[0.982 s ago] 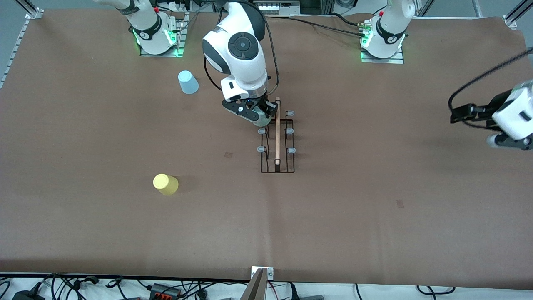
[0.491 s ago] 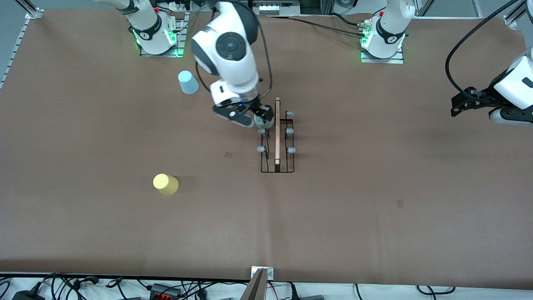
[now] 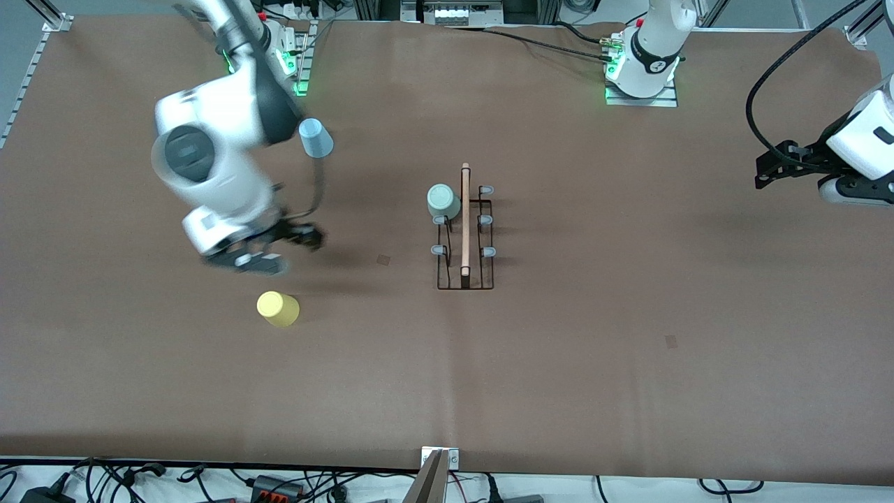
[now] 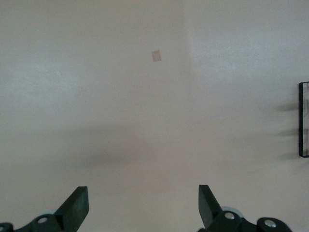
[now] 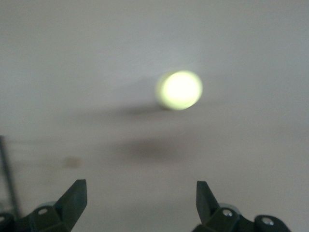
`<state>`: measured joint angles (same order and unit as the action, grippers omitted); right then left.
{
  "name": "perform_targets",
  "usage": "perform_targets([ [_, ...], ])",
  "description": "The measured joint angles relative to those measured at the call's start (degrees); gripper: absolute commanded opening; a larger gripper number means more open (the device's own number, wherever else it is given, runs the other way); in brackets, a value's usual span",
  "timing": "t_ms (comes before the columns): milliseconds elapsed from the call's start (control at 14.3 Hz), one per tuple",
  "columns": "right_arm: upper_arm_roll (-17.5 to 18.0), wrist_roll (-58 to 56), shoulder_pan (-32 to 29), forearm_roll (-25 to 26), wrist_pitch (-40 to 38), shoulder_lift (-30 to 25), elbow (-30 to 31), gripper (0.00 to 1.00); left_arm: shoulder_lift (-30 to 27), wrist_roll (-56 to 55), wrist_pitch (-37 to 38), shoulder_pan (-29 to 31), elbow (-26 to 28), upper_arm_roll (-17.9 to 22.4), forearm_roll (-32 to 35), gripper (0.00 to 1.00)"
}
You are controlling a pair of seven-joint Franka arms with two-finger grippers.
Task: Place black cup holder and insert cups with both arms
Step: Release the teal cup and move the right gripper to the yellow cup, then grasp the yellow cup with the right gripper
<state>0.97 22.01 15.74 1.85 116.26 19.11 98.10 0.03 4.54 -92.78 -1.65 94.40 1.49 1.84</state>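
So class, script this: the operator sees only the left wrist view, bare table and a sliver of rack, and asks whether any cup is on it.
Observer: Yes, the mint green cup sits on the black cup holder, at its end farthest from the front camera.
Operator: Where's the right gripper?
Observer: The right gripper is open, over the table beside the yellow cup.
Operator: Other cups?
Observer: The light blue cup stands near the right arm's base.

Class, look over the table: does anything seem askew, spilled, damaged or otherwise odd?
Nothing stands out. The rack stands upright with the green cup upside down on a peg; the yellow cup and blue cup sit upside down on the table, unspilled.
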Motion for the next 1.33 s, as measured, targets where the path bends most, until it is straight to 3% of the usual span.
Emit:
perform_targets([
  [210, -1.4, -8.4, -3.0, 0.0, 7.9, 3.9, 1.2, 1.00, -0.4, 0.0, 0.3, -0.3, -0.4, -0.6, 0.0, 1.00],
  [561, -1.4, -9.8, -3.0, 0.0, 19.8, 11.9, 1.3, 1.00, -0.4, 0.0, 0.9, -0.6, -0.6, -1.7, 0.0, 1.00],
  [1262, -1.5, -10.9, -3.0, 0.0, 26.9, 16.6, 2.2, 1.00, -0.4, -0.1, 1.8, -0.2, -0.6, -1.3, 0.0, 1.00],
  [1332, -1.5, -11.0, -3.0, 0.0, 26.9, 16.7, 2.3, 0.86, -0.4, -0.1, 1.8, -0.2, -0.6, -1.3, 0.0, 1.00],
])
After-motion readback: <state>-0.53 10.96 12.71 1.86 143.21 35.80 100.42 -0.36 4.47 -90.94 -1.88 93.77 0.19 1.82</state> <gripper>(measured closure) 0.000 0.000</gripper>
